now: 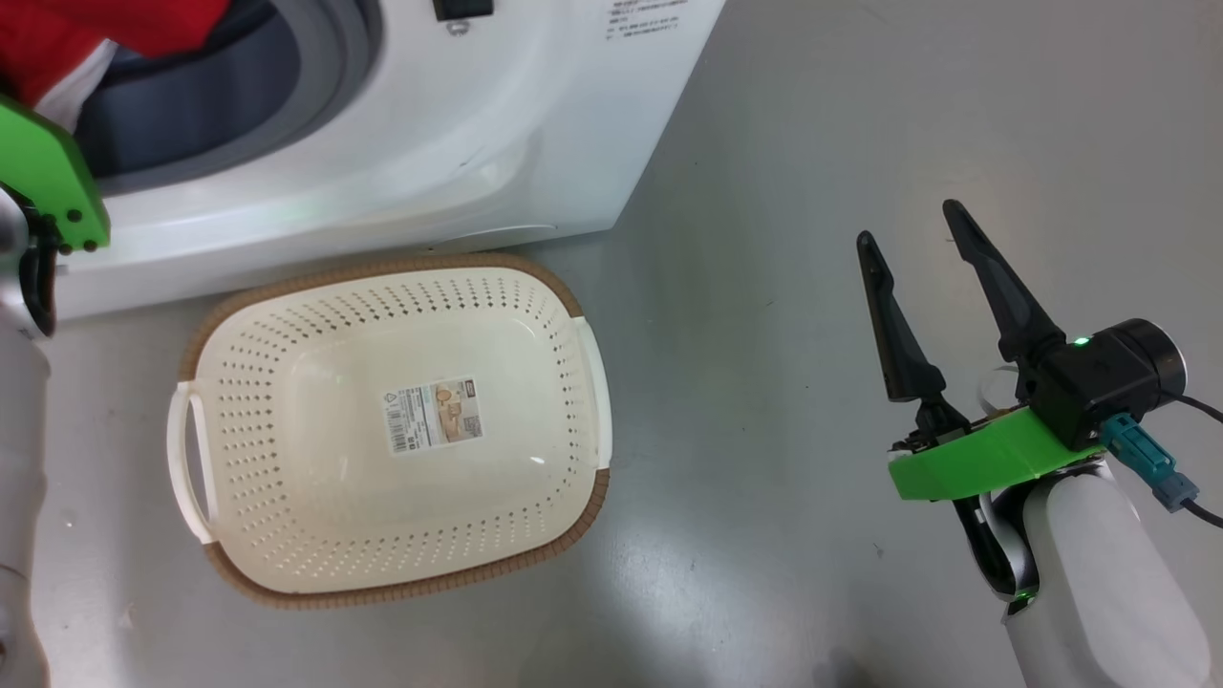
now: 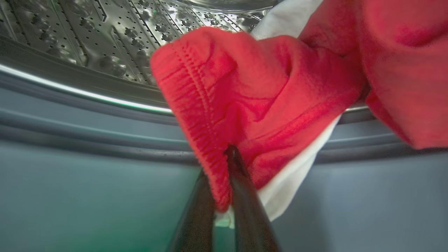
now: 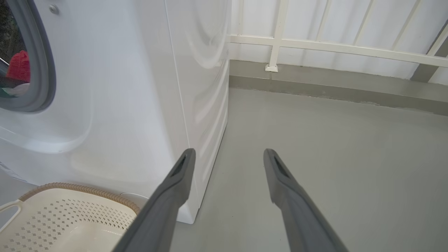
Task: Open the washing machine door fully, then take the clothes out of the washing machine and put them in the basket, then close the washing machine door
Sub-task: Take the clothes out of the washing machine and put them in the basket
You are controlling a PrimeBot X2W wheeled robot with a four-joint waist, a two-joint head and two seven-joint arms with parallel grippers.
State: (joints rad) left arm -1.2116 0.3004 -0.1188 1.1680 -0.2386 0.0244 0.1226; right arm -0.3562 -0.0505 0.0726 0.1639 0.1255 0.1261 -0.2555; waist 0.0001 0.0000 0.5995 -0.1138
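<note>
A: The left gripper (image 2: pixel 220 175) is seen at the mouth of the washing machine (image 1: pixel 401 124), its two dark fingers pressed together on the ribbed cuff (image 2: pixel 196 115) of the clothes (image 2: pixel 280 91).

B: Confirmed, the red fabric is pinched between the fingers, and a white layer is seen hanging just behind it. The bundle is draped over the lip of the steel drum (image 2: pixel 105 31) and across the grey rubber ring (image 2: pixel 87 140).

A: So the drum's lip and the ring are what the garment is lying across. What is made out from the head view?

B: A patch of red and white is glimpsed at the upper left, inside the opening, above the green bracket (image 1: pixel 43 182) on the left arm.

A: The basket (image 1: pixel 315 315) is set on the floor (image 1: pixel 764 191) just in front of the machine, its brown rim close to the white front panel. A sticker (image 1: pixel 435 414) is shown on its bottom.

B: The right gripper (image 1: pixel 908 223) is held well apart from all of that, off to the right above the grey floor, with its fingers spread wide.

A: In its own wrist view the machine's front corner is seen just left of the fingers, the basket's rim is caught at the lower left, and a white railing (image 3: pixel 315 49) is seen along the far wall.
</note>
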